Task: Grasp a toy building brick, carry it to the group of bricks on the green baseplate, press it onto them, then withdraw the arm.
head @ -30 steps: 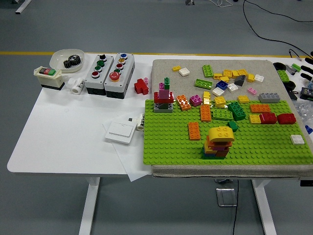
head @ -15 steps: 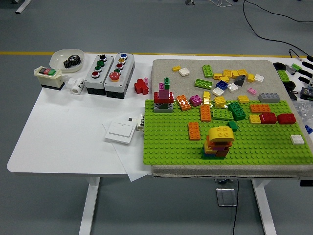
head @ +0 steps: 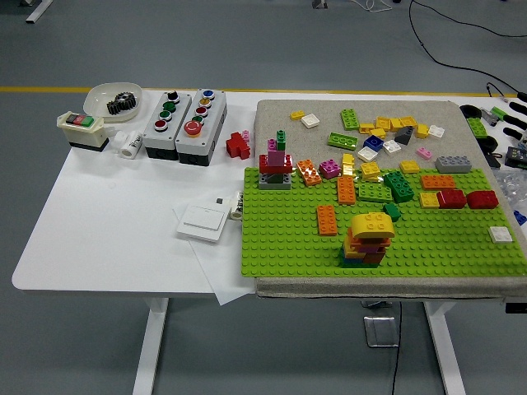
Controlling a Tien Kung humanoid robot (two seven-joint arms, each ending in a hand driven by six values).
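Resting in white bowl (head: pixel 105 95): black gear (head: pixel 122 102)

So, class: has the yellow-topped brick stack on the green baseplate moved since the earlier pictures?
No. The yellow-topped stack sits the same way beside the orange brick on the green baseplate.

Neither of the robot's arms nor either hand shows anywhere in the head view.

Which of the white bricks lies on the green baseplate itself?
Only the white brick near the green baseplate's right edge. The other white bricks, such as the white square one, lie on the grey mat behind.
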